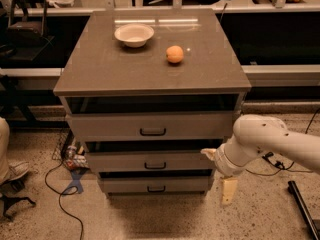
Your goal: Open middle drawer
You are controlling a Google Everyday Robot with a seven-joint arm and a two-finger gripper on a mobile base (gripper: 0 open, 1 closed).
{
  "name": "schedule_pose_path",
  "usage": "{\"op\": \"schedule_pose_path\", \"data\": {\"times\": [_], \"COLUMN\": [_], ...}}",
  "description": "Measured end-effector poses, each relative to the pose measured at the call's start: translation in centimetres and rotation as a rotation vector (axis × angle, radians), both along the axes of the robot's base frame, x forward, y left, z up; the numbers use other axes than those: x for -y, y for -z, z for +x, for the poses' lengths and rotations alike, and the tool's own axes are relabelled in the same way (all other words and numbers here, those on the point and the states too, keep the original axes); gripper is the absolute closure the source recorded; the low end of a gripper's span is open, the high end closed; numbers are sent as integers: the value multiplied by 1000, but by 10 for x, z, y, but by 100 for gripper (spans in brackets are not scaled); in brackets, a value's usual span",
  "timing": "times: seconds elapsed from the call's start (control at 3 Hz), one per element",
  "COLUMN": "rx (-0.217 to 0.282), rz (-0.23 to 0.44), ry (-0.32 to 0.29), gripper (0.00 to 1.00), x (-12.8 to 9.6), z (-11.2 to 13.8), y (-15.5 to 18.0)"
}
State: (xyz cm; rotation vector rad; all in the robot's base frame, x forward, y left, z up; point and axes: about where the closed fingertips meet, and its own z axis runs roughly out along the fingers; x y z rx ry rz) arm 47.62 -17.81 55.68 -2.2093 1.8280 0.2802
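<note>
The gripper (216, 176) is hanging at the near right corner of the cabinet (100, 69), beside the drawer fronts. Its two pale fingers (229, 190) are standing wide apart and gripping nothing. One is pointing left at the right end of the middle drawer (120, 162); it may be touching the front there, though I cannot tell. The other is pointing down toward the floor. The middle drawer is sitting between the top drawer (110, 127) and the bottom drawer (125, 185), its black handle (155, 165) untouched. A bowl (134, 34) and an orange (174, 54) are resting on the cabinet's top.
</note>
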Motion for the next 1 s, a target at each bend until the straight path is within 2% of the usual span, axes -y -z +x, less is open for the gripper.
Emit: {"op": "schedule_pose_path", "data": {"times": [0.33, 0.67, 1.0], "rx": [1, 25, 83], "rz": [-6, -24, -16], "ry": [0, 2, 12], "gripper": [0, 0, 0], "x": [-1, -6, -13], "z": [-1, 5, 24], "y": [3, 29, 55]}}
